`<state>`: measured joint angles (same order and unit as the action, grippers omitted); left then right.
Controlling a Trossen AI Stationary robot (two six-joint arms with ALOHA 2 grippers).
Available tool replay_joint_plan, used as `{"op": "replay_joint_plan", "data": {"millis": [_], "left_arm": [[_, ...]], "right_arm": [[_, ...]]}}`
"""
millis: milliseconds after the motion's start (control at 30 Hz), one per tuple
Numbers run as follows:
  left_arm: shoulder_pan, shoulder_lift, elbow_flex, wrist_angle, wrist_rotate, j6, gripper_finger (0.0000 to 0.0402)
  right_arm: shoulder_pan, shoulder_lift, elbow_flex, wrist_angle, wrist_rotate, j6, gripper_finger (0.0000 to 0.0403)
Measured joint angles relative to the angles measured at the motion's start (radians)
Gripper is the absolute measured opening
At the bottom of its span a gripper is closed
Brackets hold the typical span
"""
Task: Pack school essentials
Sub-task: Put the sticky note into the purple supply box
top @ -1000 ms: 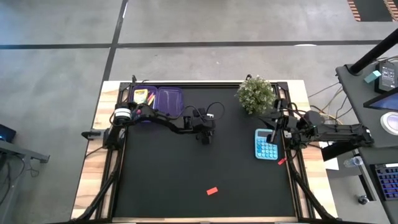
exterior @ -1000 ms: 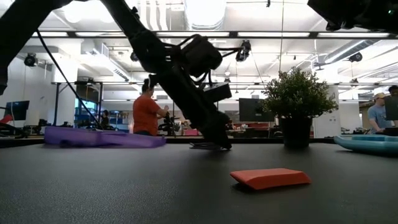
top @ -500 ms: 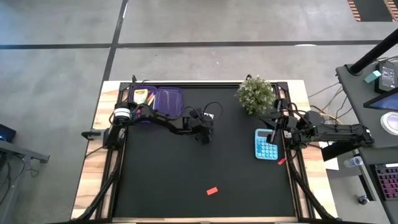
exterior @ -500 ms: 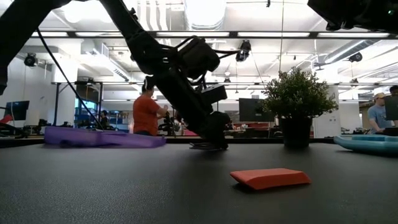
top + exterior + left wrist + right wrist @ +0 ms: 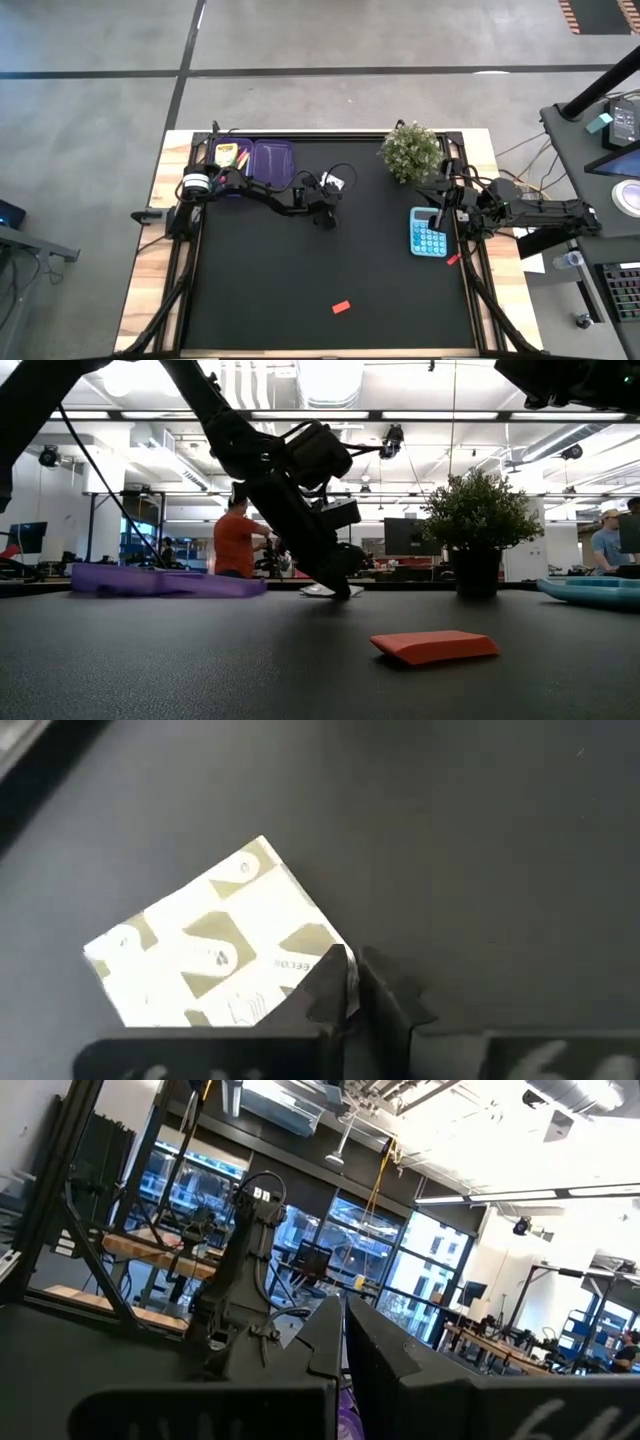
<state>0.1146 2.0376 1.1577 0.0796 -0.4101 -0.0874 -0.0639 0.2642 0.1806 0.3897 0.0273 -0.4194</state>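
Left gripper clamps corner of white pad, 12 o'clock of table; thin edge grip may slip on lift; right gripper closed, empty, 3 o'clock

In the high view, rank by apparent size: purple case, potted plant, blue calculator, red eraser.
Largest to smallest, as seen from above:
1. purple case, both halves open
2. potted plant
3. blue calculator, partly hidden by the right arm, so its place against the plant is unsure
4. red eraser, clearly smallest
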Motion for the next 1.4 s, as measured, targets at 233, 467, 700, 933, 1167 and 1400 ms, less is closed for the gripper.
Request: {"op": "replay_joint_plan", "data": {"millis": [233,467,700,933,1167,1400], "left_arm": [[-0.046,-0.099,-0.004,0.004,-0.082,0.072,0.0],[-0.086,-0.211,-0.004,-0.022,-0.165,0.136,0.0],[-0.13,-0.369,-0.002,-0.332,-0.519,0.152,0.0],[-0.077,-0.494,-0.004,-0.767,-0.628,-0.046,0.0],[0.01,-0.513,-0.018,-1.179,-0.621,-0.335,0.0],[0.156,-0.514,-0.16,-1.197,-0.624,-0.372,0.0]], "right_arm": [[0.0,0.0,0.0,0.0,0.0,0.0,0.0009],[0.0,0.0,0.001,0.004,0.0,0.0,0.0009],[0.0,0.0,0.001,0.003,0.0,0.0,0.0009],[0.0,0.0,0.001,0.004,-0.001,0.002,0.0009],[0.0,0.0,0.004,0.004,-0.001,0.007,0.0009],[0.0,0.0,0.004,0.006,-0.001,0.008,0.0009]]}}
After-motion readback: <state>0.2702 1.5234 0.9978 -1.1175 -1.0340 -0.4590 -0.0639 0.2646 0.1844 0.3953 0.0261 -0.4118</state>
